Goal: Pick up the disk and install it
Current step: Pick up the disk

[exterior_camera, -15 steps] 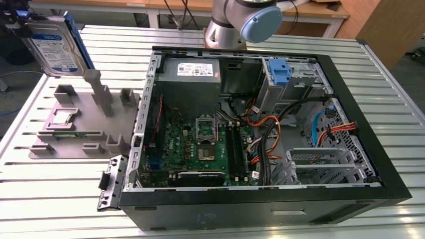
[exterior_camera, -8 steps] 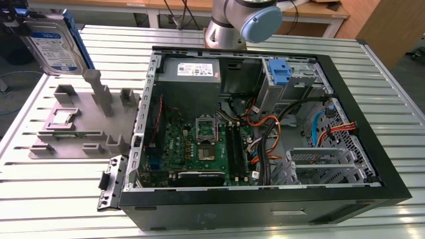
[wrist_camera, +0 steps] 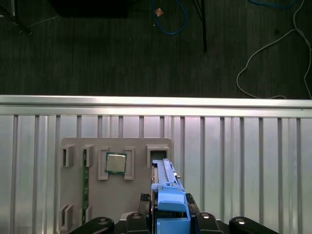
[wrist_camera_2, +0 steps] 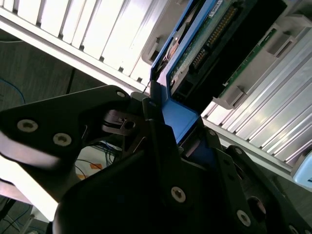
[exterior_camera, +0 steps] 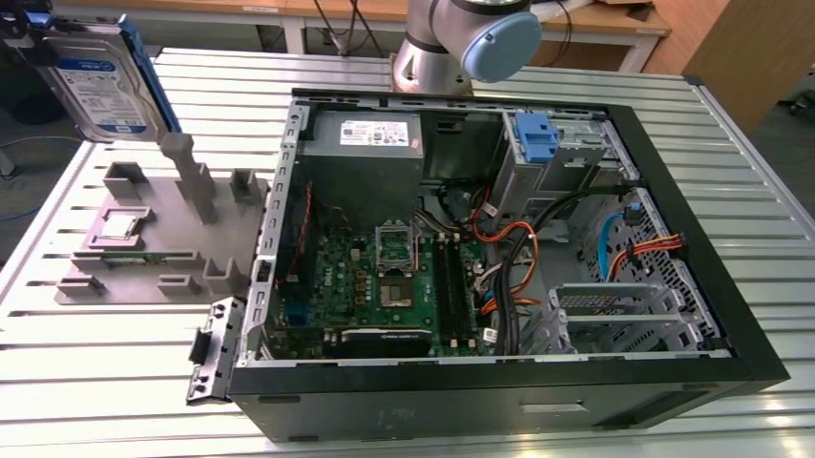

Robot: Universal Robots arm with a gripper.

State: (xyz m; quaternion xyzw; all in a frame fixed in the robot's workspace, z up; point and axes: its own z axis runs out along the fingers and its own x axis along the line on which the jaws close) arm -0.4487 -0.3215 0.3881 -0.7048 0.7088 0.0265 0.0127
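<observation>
The fingers clamp the silver disk, white-and-blue labelled, by its blue rail.

Look to the upper left of the exterior view: your flat rectangular silver disk hangs in the air, nearly upright and leaning a little. Its white-and-blue label faces the camera, with a blue plastic rail along the right long side. In the first wrist view you see it edge-on, and in the second its green circuit-board underside.
</observation>
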